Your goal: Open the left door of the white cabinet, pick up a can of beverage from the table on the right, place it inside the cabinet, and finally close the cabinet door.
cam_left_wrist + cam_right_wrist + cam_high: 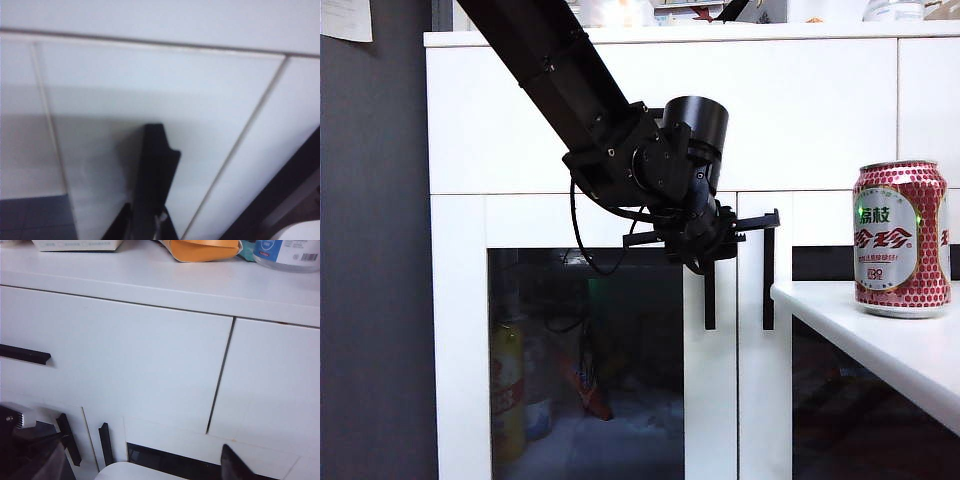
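Note:
The white cabinet [800, 110] stands ahead. Its left door [460, 330], dark glass in a white frame, looks flush with the cabinet front. My left gripper [705, 245] reaches in from above and is shut on the top of that door's vertical black handle [709, 300]. In the left wrist view the handle [155, 165] runs straight down between the left gripper [147, 227]. The red can of beverage [902, 240] stands upright on the white table [880, 335] at the right. My right gripper [142, 467] hangs open and empty above the table's rounded edge [135, 472], facing the cabinet.
The right door has its own black handle [768, 280] close beside the held one. A drawer handle [25, 354] sits higher up. A yellow bottle [507, 390] shows behind the glass. An orange bag [205, 249] and a box lie on the cabinet top.

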